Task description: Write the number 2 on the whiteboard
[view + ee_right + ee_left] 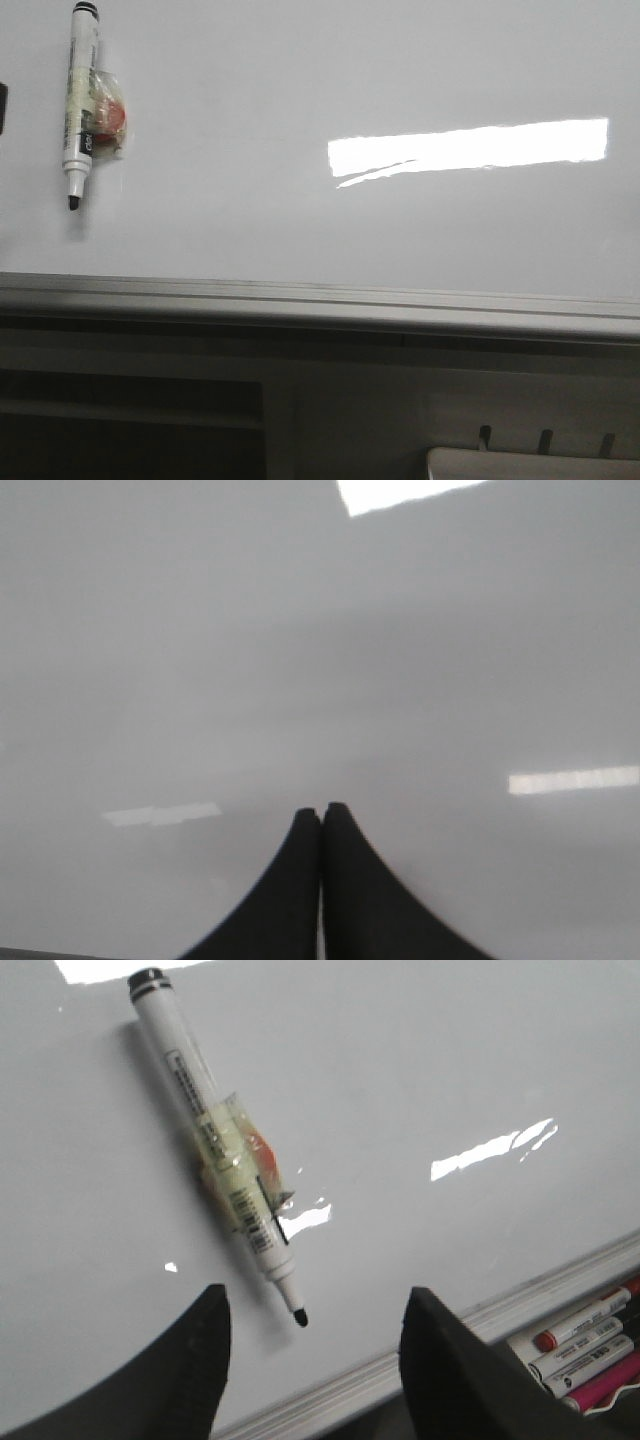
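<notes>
The whiteboard [300, 220] is a glossy white-grey board with a grey edge rail [320, 300] and a bright rectangular reflection. No number 2 shows on it. A white uncapped marker [81, 100] with a black tip and taped red-and-clear lump at mid-barrel lies on the board at the far left. In the left wrist view the marker [215, 1150] lies just ahead of my open, empty left gripper [315, 1305], tip pointing between the fingers. My right gripper [321, 812] is shut and empty over bare board. Only a dark bit of my left gripper shows in the front view, at the left edge.
Several capped markers [580, 1350], red, black and pink, lie in a tray below the board's rail in the left wrist view. A light-coloured tray edge [530, 462] shows at the front right below the rail.
</notes>
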Motion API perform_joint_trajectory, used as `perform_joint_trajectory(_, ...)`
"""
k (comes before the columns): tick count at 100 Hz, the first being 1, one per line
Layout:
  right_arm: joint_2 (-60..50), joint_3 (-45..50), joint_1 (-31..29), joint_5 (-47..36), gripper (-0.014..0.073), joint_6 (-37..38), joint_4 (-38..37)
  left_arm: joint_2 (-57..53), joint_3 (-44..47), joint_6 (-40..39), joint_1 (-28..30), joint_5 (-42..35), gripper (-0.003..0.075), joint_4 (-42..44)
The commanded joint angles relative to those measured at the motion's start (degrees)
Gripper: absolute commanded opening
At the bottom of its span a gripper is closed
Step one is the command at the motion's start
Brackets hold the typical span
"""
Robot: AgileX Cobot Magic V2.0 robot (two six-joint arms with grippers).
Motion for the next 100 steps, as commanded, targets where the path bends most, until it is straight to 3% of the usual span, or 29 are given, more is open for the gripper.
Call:
perform_joint_trajectory(1, 0.77, -2.07, 0.09, -3.83, -0.0071, -0.64, 0.08, 3.70, -2.05, -0.79, -0.47, -7.65, 0.0355, -1.04)
perform_joint_trajectory(71, 0.77, -2.07, 0.09, -3.83, -0.0071, -0.64, 0.08, 24.79, -2.14, -0.88, -0.47, -28.26, 0.0344, -15.22)
perform_joint_trajectory(78, 0.77, -2.07, 0.09, -3.83, -0.0071, -0.64, 0.08, 26.07, -2.14, -0.88, -0.47, -28.37, 0.0277, -16.33)
perform_joint_trajectory(95, 0.77, -2.07, 0.09, -3.83, -0.0071, -0.64, 0.19, 26.91, -2.14, -0.88, -0.47, -28.43, -0.0020, -13.59)
perform_joint_trajectory(100, 0.77, -2.07, 0.09, -3.83, -0.0071, -0.64, 0.19, 26.91, -2.14, -0.88, -0.47, -28.51, -0.0020, -11.71)
